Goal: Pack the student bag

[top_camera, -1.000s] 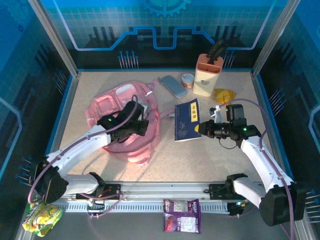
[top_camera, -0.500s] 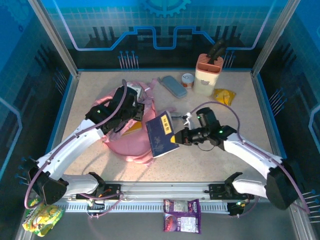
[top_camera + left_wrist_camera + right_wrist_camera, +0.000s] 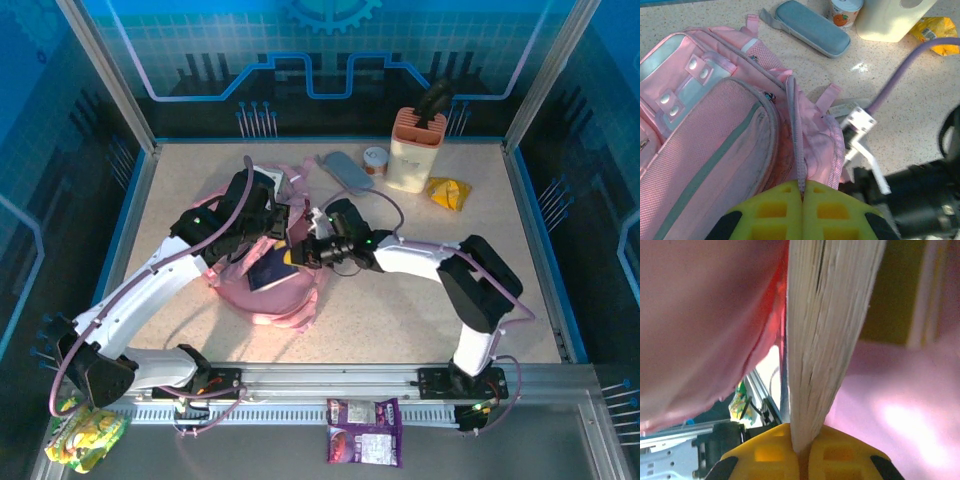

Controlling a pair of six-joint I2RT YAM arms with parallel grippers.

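At student bag (image 3: 715, 130) mouth, left fingers (image 3: 775, 210) pinching its rim, right fingers (image 3: 765, 455) pinching book (image 3: 825, 315)

My left end effector (image 3: 802, 192) and my right end effector (image 3: 800, 440) are both bright yellow, with black behind. The student bag (image 3: 715, 130) is pink all over, with a fine mesh weave on its front and grey piping round the pockets. Its window panel is pale and whitish, with white studs on pink tabs. The book (image 3: 268, 272) has a dark blue cover with a yellow patch, and its page edges are cream. The surface (image 3: 400, 310) is beige with fine speckles. The case (image 3: 807, 27) is grey-blue and the can (image 3: 845, 10) white with an orange fruit print. The holder (image 3: 415, 150) is cream with a salmon top, and the packet (image 3: 447, 192) is yellow. My cable (image 3: 900, 75) is lilac.
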